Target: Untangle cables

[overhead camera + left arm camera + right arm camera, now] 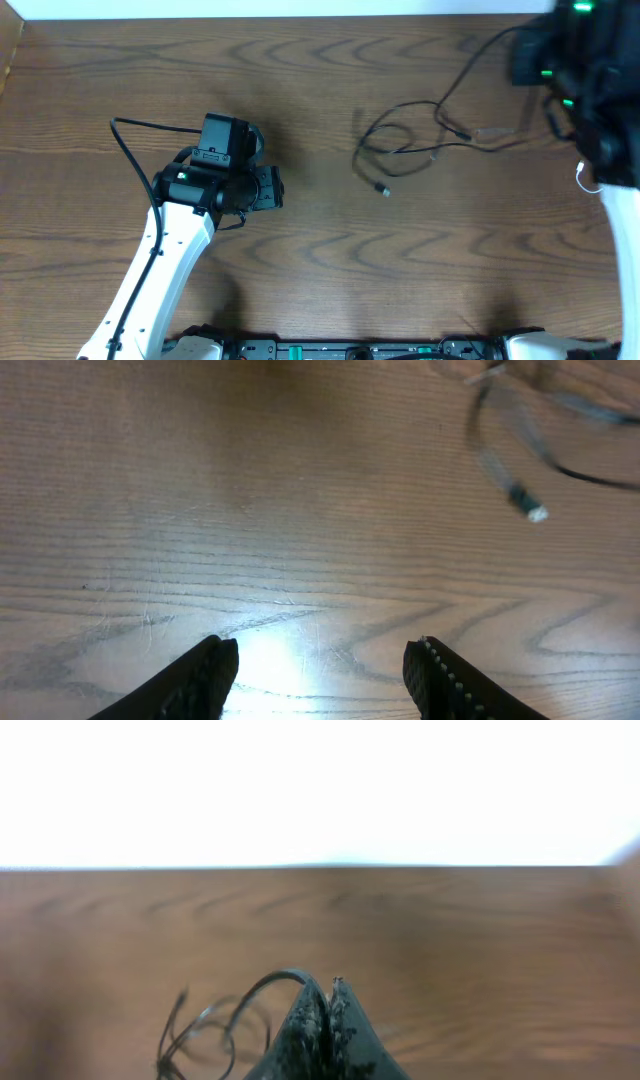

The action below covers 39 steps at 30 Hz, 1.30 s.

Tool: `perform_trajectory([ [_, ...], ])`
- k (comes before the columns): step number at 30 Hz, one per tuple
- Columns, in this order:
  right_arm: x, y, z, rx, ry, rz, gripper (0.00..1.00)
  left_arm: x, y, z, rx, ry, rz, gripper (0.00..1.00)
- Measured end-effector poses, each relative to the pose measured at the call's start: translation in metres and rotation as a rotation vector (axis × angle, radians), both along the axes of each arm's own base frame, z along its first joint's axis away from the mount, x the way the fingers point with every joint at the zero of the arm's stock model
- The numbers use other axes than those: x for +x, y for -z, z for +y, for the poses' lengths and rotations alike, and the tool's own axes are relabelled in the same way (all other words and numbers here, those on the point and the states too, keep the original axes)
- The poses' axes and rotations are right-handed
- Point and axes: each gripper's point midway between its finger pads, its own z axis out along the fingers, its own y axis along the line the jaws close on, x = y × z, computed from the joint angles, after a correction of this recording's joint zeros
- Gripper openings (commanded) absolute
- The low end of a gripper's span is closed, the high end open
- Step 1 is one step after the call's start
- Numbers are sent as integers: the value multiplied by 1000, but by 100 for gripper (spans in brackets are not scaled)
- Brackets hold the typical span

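Observation:
The black cable (400,140) lies in loose loops right of the table's middle, with a small plug end (384,190) toward the front. One strand rises up and right to my right gripper (522,45) at the far right corner. In the right wrist view that gripper (330,985) is shut, and the black cable (270,982) arcs out of its tips down to the blurred loops (200,1030). My left gripper (275,188) stands open over bare wood left of the loops. Its view shows nothing between the fingers (215,670), with the plug end (535,513) ahead and to the right. A small white loop (582,178) shows beside the right arm.
The wooden table (320,250) ends at a white wall along the far edge (300,12). A thick black wire (130,150) curves off the left arm. The right arm's body (590,90) fills the right corner.

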Motion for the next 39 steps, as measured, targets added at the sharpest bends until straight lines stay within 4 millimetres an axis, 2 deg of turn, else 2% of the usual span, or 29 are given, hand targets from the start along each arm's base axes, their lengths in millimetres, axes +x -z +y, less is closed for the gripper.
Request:
perform_trajectory([
  [3,-11,-8,-35,-51,129,-14,1,0,0,0,0,0,0,59],
  [6,-16,-3,-65,-87,230,17,1,0,0,0,0,0,0,59],
  [8,-16,1,-78,-92,266,32,1,0,0,0,0,0,0,59],
  [10,-13,2,-76,-68,243,30,1,0,0,0,0,0,0,59],
  [12,-5,-1,-59,-16,155,9,1,0,0,0,0,0,-1,59],
  [14,5,-10,-30,66,9,-40,1,1,0,0,-1,0,-3,59],
  [15,6,-13,-23,84,-25,-50,1,1,0,0,-1,0,-3,59],
  [17,15,-39,20,173,-241,-156,1,1,0,0,-1,0,-4,59],
  [18,15,-48,36,196,-313,-187,1,1,0,0,-2,0,-4,59],
  [20,9,-79,80,245,-525,-297,1,1,0,0,-1,0,-4,59],
  [21,4,-88,95,257,-593,-328,1,1,0,0,-1,0,-4,59],
  [24,-15,-100,136,289,-758,-362,2,2,0,0,-1,0,-5,59],
  [25,-17,-97,142,292,-766,-347,3,1,0,0,-1,0,-4,59],
  [27,-16,-85,140,285,-728,-299,5,2,0,0,-1,0,-5,59],
  [28,-12,-70,132,271,-666,-242,12,1,0,0,-1,0,-4,59],
  [29,-10,-64,127,262,-629,-219,16,2,0,0,-1,0,-5,59],
  [31,-6,-32,108,222,-514,-101,16,2,0,0,-1,0,-6,59],
  [32,-7,1,89,178,-407,26,17,1,0,0,-1,0,-4,59],
  [33,-7,12,82,159,-369,69,15,2,0,0,-1,0,-5,59],
  [34,-7,35,66,118,-294,158,14,1,0,0,-1,0,-4,59],
  [36,-19,75,43,59,-198,332,13,1,0,-1,-1,2,-4,59],
  [38,-22,102,22,26,-108,447,13,1,0,-1,-1,2,-5,59],
  [39,-23,122,7,15,-38,529,14,1,0,-1,-1,2,-4,59],
])
